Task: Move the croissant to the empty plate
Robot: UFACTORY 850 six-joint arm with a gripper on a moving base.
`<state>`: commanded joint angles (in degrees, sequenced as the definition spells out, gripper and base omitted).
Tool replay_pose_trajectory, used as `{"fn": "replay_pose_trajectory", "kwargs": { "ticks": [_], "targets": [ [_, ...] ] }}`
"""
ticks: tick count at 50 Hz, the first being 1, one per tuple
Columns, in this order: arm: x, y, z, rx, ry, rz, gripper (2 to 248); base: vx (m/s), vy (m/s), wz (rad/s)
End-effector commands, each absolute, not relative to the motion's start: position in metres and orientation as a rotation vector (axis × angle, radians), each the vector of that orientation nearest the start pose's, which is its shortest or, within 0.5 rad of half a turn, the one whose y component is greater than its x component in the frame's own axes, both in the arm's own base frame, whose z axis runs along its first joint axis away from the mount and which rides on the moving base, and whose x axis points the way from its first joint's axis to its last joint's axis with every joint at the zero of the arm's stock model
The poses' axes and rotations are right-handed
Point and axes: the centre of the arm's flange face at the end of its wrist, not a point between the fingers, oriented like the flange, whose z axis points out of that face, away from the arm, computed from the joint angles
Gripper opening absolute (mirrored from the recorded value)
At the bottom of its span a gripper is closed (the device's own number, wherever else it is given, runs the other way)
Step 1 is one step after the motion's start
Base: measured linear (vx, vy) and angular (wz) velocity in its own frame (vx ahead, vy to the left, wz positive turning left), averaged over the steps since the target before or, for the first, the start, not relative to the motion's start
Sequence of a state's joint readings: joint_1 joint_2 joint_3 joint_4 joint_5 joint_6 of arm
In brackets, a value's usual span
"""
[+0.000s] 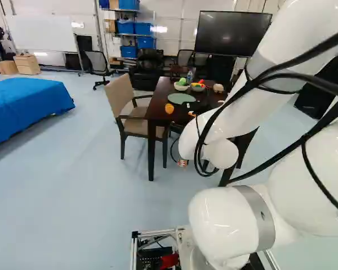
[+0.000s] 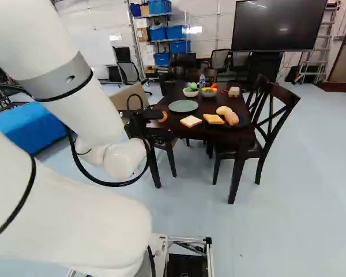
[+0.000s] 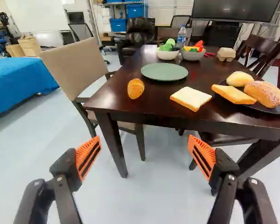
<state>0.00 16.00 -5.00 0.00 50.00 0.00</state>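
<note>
My fingers [image 3: 88, 156] stand wide open, with nothing between them. In the wrist view the croissant [image 3: 136, 88] sits ahead of the gap, nearly centred on it, close to the near left corner of the tabletop [image 3: 130, 108]. I read its long axis as running roughly away from me, so the pads should close across its narrow width; from this low angle it is foreshortened, and I may have that slightly off. The reach calls for going forward and clearing the tabletop's edge before lowering, or I risk bumping the wood or nudging the croissant.

The empty green plate [image 3: 164, 72] lies beyond it and to its right, apart from it, so the carry afterwards looks short. The bread slice [image 3: 191, 98] is off to the right of my line. In the right base view the gripper partly covers the croissant; in the left one, my arm hides most of the gripper.
</note>
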Motion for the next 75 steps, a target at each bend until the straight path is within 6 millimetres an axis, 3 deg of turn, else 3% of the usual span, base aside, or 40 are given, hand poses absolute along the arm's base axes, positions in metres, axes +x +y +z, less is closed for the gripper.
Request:
{"fn": "replay_pose_trajectory", "kwargs": {
  "ticks": [75],
  "targets": [
    [0.2724, 0.0000, 0.3659, -2.559, 0.000, -1.823, 247, 0.108, 0.003, 0.000]
  ]
}}
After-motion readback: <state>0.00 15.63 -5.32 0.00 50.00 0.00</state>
